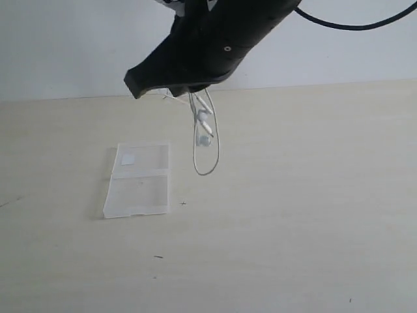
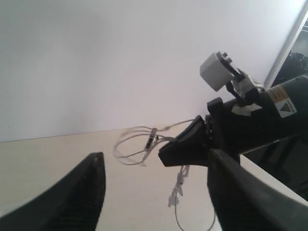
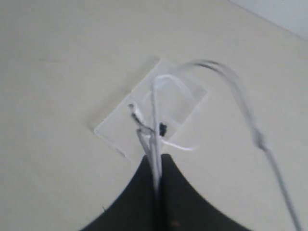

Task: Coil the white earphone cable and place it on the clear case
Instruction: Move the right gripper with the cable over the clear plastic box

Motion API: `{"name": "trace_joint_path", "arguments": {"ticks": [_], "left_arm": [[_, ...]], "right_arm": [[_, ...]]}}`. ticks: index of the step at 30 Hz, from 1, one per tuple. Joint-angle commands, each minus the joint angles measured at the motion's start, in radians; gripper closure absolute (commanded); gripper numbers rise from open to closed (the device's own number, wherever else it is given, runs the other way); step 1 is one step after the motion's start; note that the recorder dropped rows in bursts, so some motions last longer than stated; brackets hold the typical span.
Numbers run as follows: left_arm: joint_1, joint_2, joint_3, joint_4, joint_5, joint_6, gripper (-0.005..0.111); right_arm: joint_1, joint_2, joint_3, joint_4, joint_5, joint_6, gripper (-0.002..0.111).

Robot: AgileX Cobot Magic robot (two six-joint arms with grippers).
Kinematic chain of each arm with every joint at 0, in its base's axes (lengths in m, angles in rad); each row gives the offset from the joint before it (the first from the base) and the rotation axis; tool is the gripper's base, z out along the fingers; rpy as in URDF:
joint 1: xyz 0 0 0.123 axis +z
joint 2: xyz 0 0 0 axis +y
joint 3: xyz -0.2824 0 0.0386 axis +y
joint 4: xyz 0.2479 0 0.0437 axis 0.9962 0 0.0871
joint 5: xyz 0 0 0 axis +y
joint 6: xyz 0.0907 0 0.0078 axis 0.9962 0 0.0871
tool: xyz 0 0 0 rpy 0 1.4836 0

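Observation:
The white earphone cable point(image 1: 207, 140) hangs in loose loops above the table, pinched in my right gripper point(image 1: 140, 88), which is shut on it. Its earbuds point(image 1: 204, 127) dangle below the fingers, to the right of the clear case point(image 1: 138, 179) lying flat on the table. In the right wrist view the strands point(image 3: 156, 125) run out of the closed gripper point(image 3: 156, 166), with the case point(image 3: 115, 126) beneath. My left gripper point(image 2: 156, 159) is open and empty, facing the right gripper point(image 2: 185, 144) and the cable loops point(image 2: 132, 144). It is out of the exterior view.
A pale wooden table point(image 1: 293, 215) stretches around the case, with a white wall point(image 1: 65, 45) behind it. A thick black robot cable point(image 1: 352, 25) runs off the right arm at the top.

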Motion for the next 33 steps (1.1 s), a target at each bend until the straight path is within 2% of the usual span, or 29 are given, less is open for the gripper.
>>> {"name": "trace_joint_path", "arguments": {"ticks": [1,3,5,8,10,11,12,15,16,18,20,22,24,25,29,33], "left_arm": [[0.000,-0.002,-0.003,0.026,0.075,0.003,0.046],[0.000,-0.002,-0.003,0.031,0.104,0.003,0.050],[0.000,-0.002,-0.003,0.056,0.106,0.003,0.061],[0.000,-0.002,-0.003,0.107,0.103,0.003,0.085],[0.000,-0.002,-0.003,0.132,0.103,0.003,0.103],[0.000,-0.002,-0.003,0.143,0.103,0.003,0.106],[0.000,-0.002,-0.003,0.148,0.103,0.001,0.106],[0.000,-0.002,0.002,0.172,0.100,0.001,0.107],[0.000,-0.002,0.009,0.177,0.102,0.000,0.107],[0.000,-0.002,0.033,0.177,0.125,0.000,0.107],[0.000,-0.002,0.063,0.177,0.144,0.000,0.107],[0.000,-0.002,0.106,0.177,0.147,-0.025,0.107],[0.000,-0.002,0.149,0.177,0.147,-0.056,0.107],[0.000,-0.002,0.159,0.177,0.147,-0.056,0.107],[0.000,-0.002,0.184,0.176,0.084,-0.058,0.107],[0.000,-0.002,0.225,0.177,0.073,-0.085,0.107]], "right_arm": [[-0.008,-0.002,-0.006,0.099,0.112,-0.110,0.108],[-0.008,-0.002,-0.014,0.143,0.113,-0.161,0.108],[-0.008,0.005,-0.044,0.098,0.113,-0.142,0.108],[-0.008,0.025,-0.116,0.138,0.174,-0.046,0.108],[-0.001,0.047,-0.151,0.236,0.228,-0.136,0.108],[0.004,0.060,-0.168,0.230,0.230,-0.184,0.108],[0.004,0.074,-0.188,0.182,0.217,-0.178,0.108],[-0.005,0.122,-0.257,0.071,0.255,0.014,0.108],[-0.005,0.140,-0.280,0.089,0.308,0.006,0.108],[0.005,0.174,-0.309,0.163,0.430,-0.140,0.108],[0.009,0.199,-0.330,0.080,0.431,-0.185,0.108],[0.004,0.237,-0.377,-0.045,0.422,0.039,0.108],[0.004,0.290,-0.432,0.065,0.456,-0.101,0.108],[0.004,0.308,-0.452,0.080,0.456,-0.098,0.108],[-0.004,0.452,-0.675,0.052,0.456,0.039,0.108],[-0.004,0.539,-0.762,0.135,0.456,0.103,0.108]]}}
